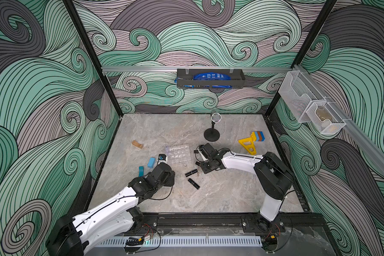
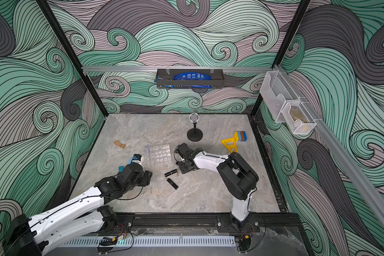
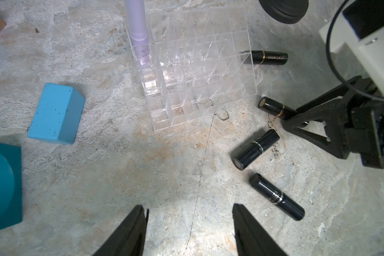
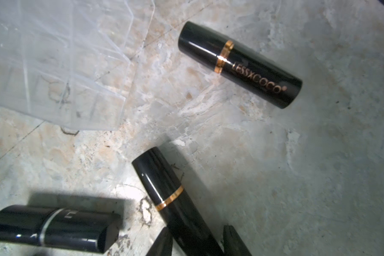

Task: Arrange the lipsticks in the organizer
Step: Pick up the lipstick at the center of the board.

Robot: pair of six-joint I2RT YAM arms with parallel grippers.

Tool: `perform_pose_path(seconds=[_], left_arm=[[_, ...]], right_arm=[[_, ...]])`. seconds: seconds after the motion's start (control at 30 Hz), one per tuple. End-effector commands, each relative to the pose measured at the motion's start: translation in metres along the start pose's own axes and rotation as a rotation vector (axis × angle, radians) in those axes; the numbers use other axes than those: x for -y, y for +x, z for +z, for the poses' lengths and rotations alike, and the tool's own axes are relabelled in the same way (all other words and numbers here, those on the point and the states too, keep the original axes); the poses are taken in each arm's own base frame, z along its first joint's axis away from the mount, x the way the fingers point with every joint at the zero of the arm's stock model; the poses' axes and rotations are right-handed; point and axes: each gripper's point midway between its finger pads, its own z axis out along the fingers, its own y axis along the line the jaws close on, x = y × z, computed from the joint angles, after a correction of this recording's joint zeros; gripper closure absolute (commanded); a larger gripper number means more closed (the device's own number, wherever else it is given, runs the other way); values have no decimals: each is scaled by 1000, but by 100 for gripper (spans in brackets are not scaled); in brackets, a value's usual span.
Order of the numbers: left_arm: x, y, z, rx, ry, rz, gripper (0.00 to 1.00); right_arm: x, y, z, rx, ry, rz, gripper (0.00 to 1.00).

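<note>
Grasp | right gripper point(image 4: 195, 229) hugs a gold-banded lipstick point(image 4: 164, 188) lying on the table point(image 4: 297, 166) near the organizer point(image 3: 186, 117) | left gripper point(image 3: 187, 206) wide, empty | next: lift straight, turn it upright — lower into a free cell.

4 blk lipsticks point(image 3: 256, 149), lying flat, scattered just beside clear gridded organizer point(image 3: 208, 66)

A microphone point(image 1: 215, 117), yellow toy point(image 1: 247, 145), light-blue block point(image 1: 151, 162) and wooden block point(image 1: 137, 144) sit on the marble table point(image 1: 220, 195).

Lipsticks point(image 4: 239, 64) glossy black plastic, metallic bands; organizer point(image 3: 193, 73) clear smooth plastic; table point(image 3: 120, 177) matt marbled stone-look.
</note>
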Motion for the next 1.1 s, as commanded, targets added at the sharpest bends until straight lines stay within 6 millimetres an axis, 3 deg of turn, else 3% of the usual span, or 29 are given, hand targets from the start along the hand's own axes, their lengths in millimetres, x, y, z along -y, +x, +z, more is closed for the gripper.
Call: perform_pose_path(seconds=[0.0, 0.47, 0.83, 1.07], left_arm=[[8, -16, -5, 31, 26, -11, 36], [9, -24, -13, 61, 40, -15, 36], [5, -31, -17, 68, 29, -15, 36], [5, -30, -17, 66, 33, -23, 36]], right_arm=[[4, 6, -5, 1, -19, 53, 62], [-2, -18, -4, 20, -5, 53, 50], [2, -37, 3, 32, 41, 45, 50], [9, -37, 19, 7, 89, 63, 54]])
